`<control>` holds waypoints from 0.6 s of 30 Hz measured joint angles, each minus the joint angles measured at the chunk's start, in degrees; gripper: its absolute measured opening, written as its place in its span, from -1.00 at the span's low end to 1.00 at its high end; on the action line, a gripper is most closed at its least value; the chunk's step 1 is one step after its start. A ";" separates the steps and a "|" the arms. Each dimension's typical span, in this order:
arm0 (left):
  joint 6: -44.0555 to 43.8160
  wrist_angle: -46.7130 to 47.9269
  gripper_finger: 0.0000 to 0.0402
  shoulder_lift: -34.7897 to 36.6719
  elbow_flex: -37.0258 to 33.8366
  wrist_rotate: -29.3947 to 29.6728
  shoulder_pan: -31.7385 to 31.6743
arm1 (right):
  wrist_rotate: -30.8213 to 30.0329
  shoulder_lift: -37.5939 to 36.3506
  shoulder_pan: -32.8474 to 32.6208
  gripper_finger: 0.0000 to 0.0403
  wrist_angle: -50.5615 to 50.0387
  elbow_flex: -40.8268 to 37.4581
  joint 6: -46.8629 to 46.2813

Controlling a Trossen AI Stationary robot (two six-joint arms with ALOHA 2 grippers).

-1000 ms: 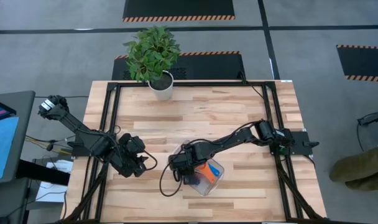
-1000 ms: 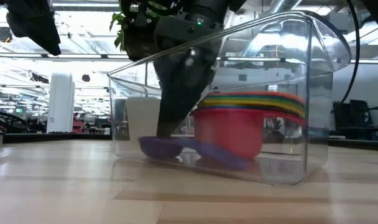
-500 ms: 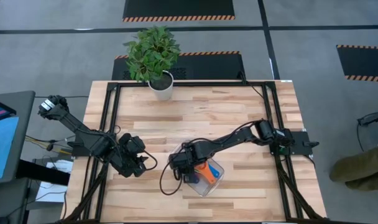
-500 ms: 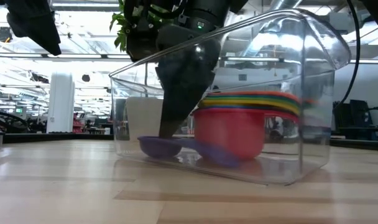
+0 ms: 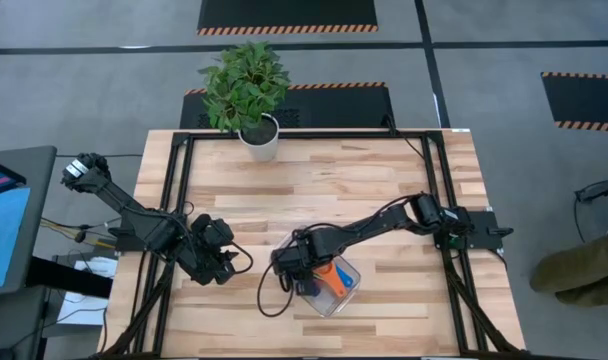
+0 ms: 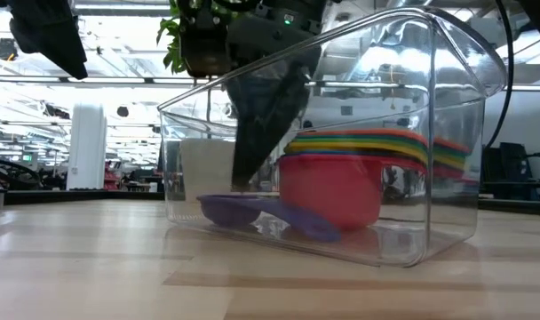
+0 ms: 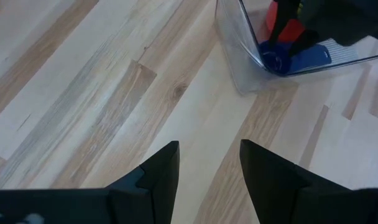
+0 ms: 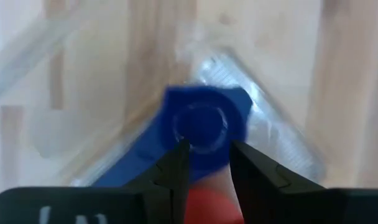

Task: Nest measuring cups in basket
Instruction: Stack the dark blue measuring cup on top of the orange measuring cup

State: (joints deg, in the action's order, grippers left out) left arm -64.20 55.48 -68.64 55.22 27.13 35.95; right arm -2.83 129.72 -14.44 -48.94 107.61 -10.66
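Measuring cups (image 6: 354, 169) sit half-hidden behind right fingers (image 8: 176, 165), parted astride the dark blue cup (image 8: 201, 127).

Rainbow stack in my clear basket (image 6: 448, 133)

Red cup (image 6: 330, 188) under orange, yellow, green rims; dark blue cup (image 8: 201, 127) loose; pale striped wood table (image 5: 314, 190); white plant pot (image 5: 260, 139).

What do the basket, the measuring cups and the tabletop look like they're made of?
Basket: clear, glossy, likely hard plastic; the room shows through and highlights glint on its walls. Measuring cups: opaque, smooth coloured plastic, apparently, with a soft sheen. Tabletop: light wooden planks with visible grain, matte.
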 joint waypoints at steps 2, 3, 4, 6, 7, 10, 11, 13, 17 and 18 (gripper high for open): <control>0.00 0.00 -0.22 0.00 0.00 0.00 0.02 | -0.37 0.01 0.03 -0.33 -1.55 0.56 0.00; 0.00 0.00 -0.22 0.00 0.00 0.00 0.02 | -0.81 0.01 0.07 -0.33 -1.61 0.66 0.00; 0.00 0.00 -0.22 0.00 -0.01 0.00 0.00 | -1.63 0.01 0.07 -0.33 -1.45 0.70 0.00; -0.02 0.00 -0.22 0.00 -0.02 0.02 0.00 | -2.93 0.01 0.16 -0.32 -1.87 0.70 0.01; -0.02 0.00 -0.22 0.00 0.00 0.02 0.01 | -3.19 0.01 0.32 -0.32 -1.80 0.70 0.00; -0.04 0.00 -0.22 0.00 0.00 0.03 0.01 | -3.20 0.01 0.64 -0.29 -1.61 0.70 0.00; -0.04 0.00 -0.22 0.00 -0.02 0.03 0.00 | -3.24 0.01 0.79 -0.28 -1.62 0.70 0.02; -0.04 0.00 -0.22 0.00 0.00 0.03 0.00 | -3.24 0.01 1.17 -0.27 -1.28 0.70 0.02; -0.04 0.00 -0.22 0.00 -0.01 0.03 0.01 | -3.17 0.00 1.83 -0.25 -0.85 0.70 0.02; -0.04 0.01 -0.22 0.00 0.00 0.03 0.00 | -3.08 0.01 1.92 -0.24 -0.65 0.70 0.02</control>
State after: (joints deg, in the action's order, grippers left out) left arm -64.25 55.49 -68.64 55.22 27.16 35.95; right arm -5.91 129.73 -12.51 -49.59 108.31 -10.63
